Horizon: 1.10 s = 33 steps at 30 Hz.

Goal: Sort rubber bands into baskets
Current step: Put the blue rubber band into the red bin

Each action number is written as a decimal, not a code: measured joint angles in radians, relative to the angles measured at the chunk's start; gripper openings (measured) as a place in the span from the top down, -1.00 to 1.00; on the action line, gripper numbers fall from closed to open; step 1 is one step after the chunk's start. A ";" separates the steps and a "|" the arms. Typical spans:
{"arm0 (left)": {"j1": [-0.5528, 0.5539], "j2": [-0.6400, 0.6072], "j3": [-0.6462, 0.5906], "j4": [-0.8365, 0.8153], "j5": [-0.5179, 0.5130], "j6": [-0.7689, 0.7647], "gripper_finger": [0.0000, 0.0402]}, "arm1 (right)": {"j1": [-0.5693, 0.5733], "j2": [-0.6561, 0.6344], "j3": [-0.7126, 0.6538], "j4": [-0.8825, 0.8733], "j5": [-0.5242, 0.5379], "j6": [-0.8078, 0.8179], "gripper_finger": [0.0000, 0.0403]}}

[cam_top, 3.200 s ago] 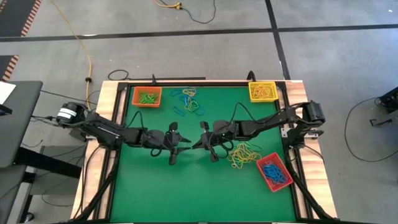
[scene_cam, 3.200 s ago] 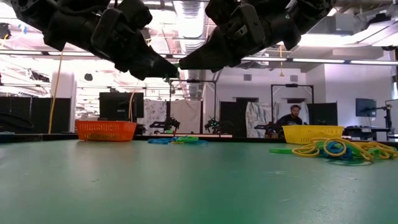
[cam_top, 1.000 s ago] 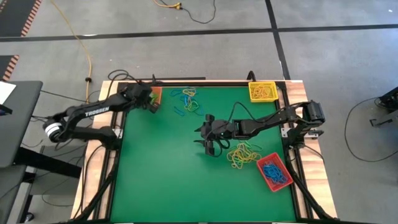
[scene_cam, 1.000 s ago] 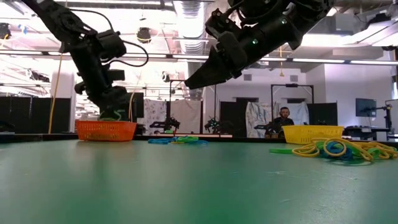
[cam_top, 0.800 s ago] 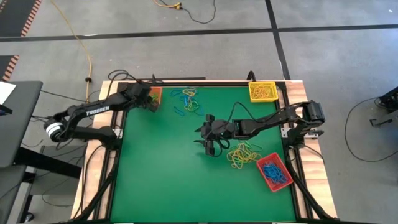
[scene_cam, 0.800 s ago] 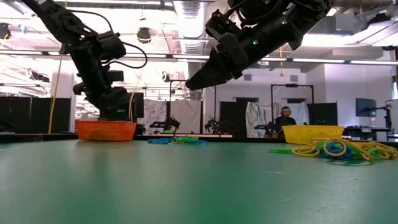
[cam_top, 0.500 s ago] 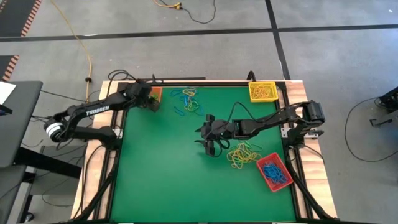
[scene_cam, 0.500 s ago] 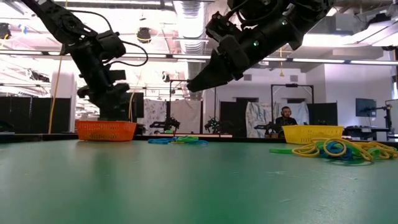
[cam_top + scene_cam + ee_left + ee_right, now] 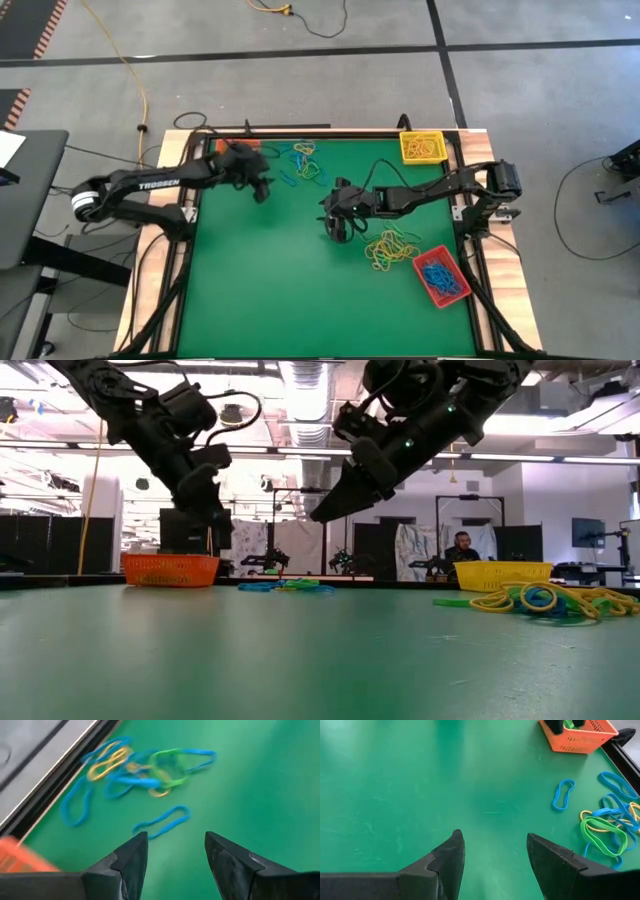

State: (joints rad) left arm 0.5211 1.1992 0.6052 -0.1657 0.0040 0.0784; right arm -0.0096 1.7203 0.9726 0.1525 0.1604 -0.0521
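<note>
Left gripper (image 9: 262,190): we see its jaws parted and empty in the left wrist view, hanging above the green mat (image 9: 260,290) just beside the orange basket (image 9: 243,146) and facing the far cluster of bands.
Right gripper (image 9: 337,224): parted and empty as well, poised over mid-table, between the far cluster and the near-right pile.
Step in hand: we judge that the left arm is lining up its next pick.
Nearest target: a lone blue rubber band (image 9: 162,820) lies flat and apart from the tangle, just ahead of the left fingertips (image 9: 137,851).
Far cluster (image 9: 303,162): blue, yellow and green loops overlap here; we would take the stray loop first, since a grab into the tangle may lift several colours together.
Advice on the grip: we would lower straight down until one finger enters the loop, then close; a thin band lying flat can slip out from under the pads.
Orange basket: partly hidden by the left arm from above; the right wrist view shows green bands inside it.
Yellow basket (image 9: 422,147): far right corner, holding yellow bands.
Red basket (image 9: 440,276): near right edge, holding blue bands.
Near-right pile (image 9: 391,247): mostly yellow loops with some blue, loose on the mat beside the red basket.
</note>
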 joint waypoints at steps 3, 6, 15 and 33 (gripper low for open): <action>-0.040 0.037 0.000 0.055 -0.010 0.047 0.07 | 0.003 0.000 0.000 0.003 -0.001 0.000 -0.19; -0.037 0.103 0.000 0.084 -0.028 0.064 0.07 | 0.010 0.000 0.000 0.004 -0.001 0.016 -0.19; -0.012 0.298 0.057 0.120 -0.011 0.093 0.07 | 0.051 0.000 0.000 -0.065 -0.036 0.018 -0.19; 0.014 0.549 0.248 0.049 0.016 0.153 0.22 | 0.053 0.000 0.000 -0.071 -0.035 -0.002 -0.19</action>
State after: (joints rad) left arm 0.5346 1.7481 0.8530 -0.1169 0.0197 0.2316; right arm 0.0433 1.7206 0.9722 0.0814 0.1257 -0.0541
